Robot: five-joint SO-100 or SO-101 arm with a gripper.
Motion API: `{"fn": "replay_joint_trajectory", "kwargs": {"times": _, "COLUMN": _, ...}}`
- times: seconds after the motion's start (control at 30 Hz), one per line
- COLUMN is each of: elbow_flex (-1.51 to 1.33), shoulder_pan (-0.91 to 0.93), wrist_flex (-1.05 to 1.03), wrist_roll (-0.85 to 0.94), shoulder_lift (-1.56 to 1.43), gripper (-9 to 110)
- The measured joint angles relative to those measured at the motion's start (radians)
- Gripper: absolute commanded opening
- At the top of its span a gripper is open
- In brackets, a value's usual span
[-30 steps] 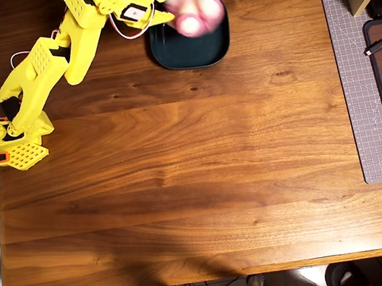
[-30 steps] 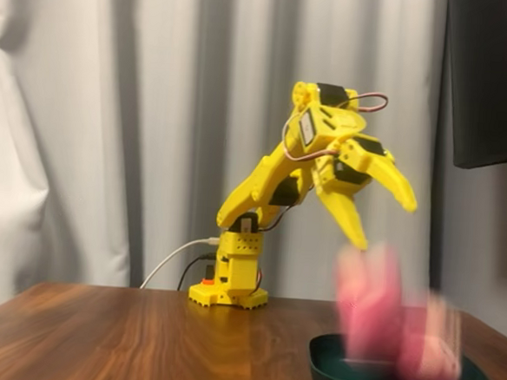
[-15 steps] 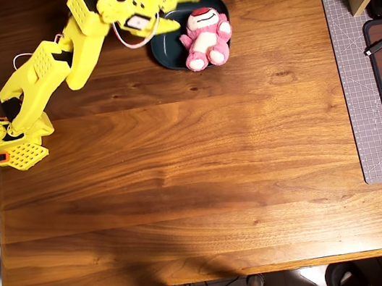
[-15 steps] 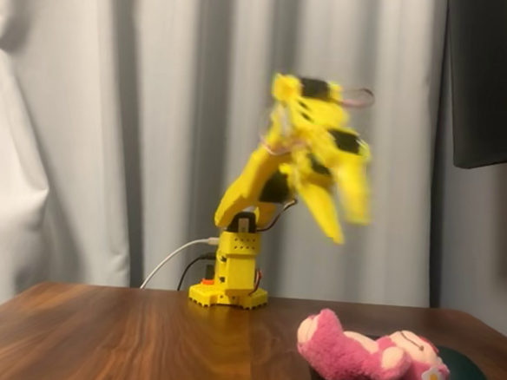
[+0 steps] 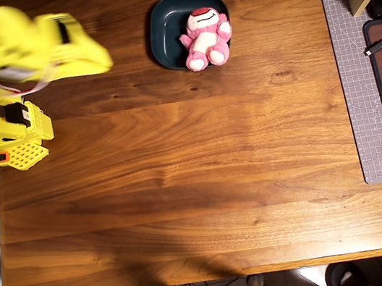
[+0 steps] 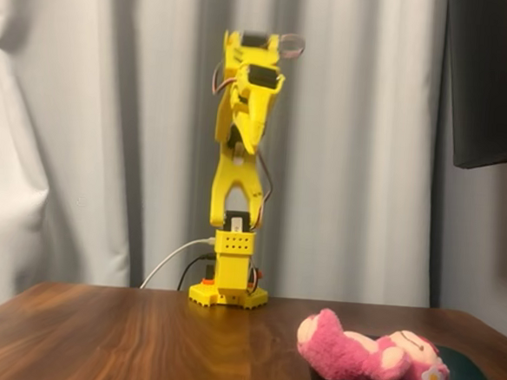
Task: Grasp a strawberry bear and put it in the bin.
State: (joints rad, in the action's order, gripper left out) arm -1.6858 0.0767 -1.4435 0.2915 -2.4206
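My arm stands folded upright over its base, my gripper (image 6: 250, 142) pointing down, jaws' state unclear, well apart from the strawberry bear (image 5: 204, 38) lying across the bin's (image 5: 167, 33) edge.

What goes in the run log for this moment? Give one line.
strawberry bear: lying in bin, legs over rim | gripper: away from bin, holding nothing | fingers: blurred
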Motion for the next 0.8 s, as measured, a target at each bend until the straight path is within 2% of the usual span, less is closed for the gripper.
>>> {"fn": "replay_joint_trajectory", "kwargs": {"times": 0.1, "elbow_flex": -0.482, "shoulder_pan": 0.041, "wrist_flex": 0.267, "wrist_roll": 0.0, "shoulder_lift": -0.515, "gripper": 0}}
{"fn": "replay_joint_trajectory", "kwargs": {"times": 0.2, "elbow_flex": -0.793, "shoulder_pan": 0.051, "wrist_flex": 0.314, "wrist_roll": -0.005, "shoulder_lift": -0.857, "gripper": 0}}
{"fn": "replay_joint_trajectory", "kwargs": {"times": 0.43, "elbow_flex": -1.183, "shoulder_pan": 0.029, "wrist_flex": 0.316, "wrist_roll": -0.046, "shoulder_lift": -0.933, "gripper": 0}}
{"fn": "replay_joint_trajectory", "kwargs": {"times": 0.8, "elbow_flex": -1.399, "shoulder_pan": -0.127, "wrist_flex": 0.285, "wrist_roll": -0.13, "shoulder_lift": -0.933, "gripper": 0}}
